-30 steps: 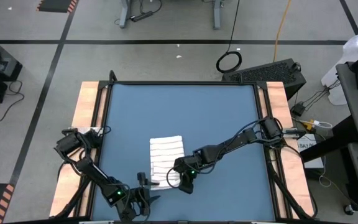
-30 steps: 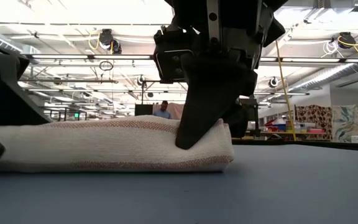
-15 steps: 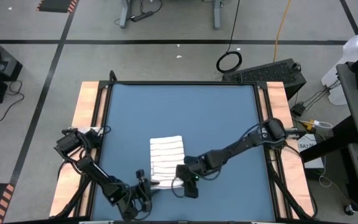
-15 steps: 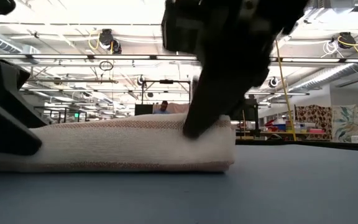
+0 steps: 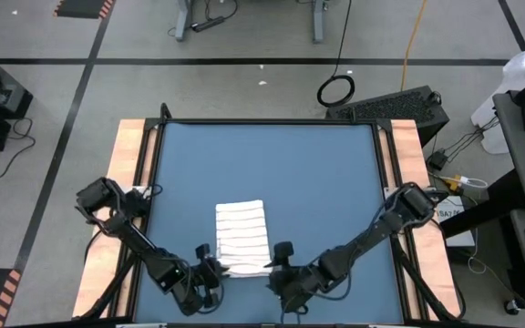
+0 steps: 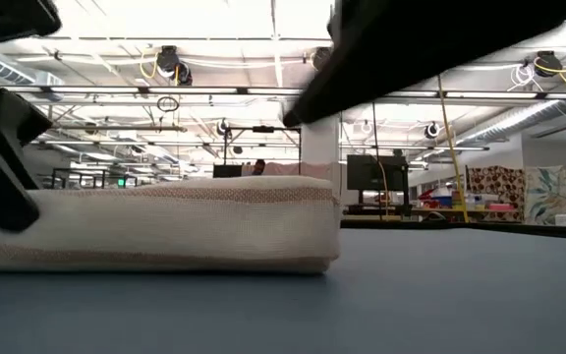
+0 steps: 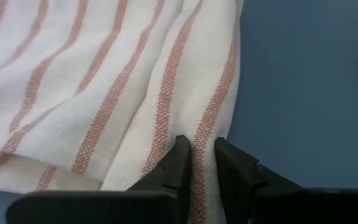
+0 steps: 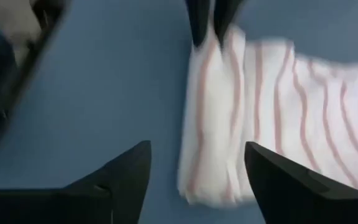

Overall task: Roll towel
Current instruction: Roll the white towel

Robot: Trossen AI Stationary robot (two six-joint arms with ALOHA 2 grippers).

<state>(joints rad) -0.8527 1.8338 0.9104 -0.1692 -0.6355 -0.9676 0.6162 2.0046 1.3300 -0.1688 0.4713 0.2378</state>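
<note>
Striped towel released; right gripper withdrawn

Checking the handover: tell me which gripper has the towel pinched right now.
The left gripper: its fingers pinch the towel edge. The right gripper is open, clear of the cloth.

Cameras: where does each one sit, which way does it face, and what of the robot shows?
High: overhead, straight down; both arms, towel on the table.
Low: table level, facing the room; towel side-on, dark arm parts above.
Left wrist: on the left arm; left gripper pinching the towel's edge.
Right wrist: on the right arm; right gripper open, clear of the towel.
Shared: both wrist views show that pinch.
</note>
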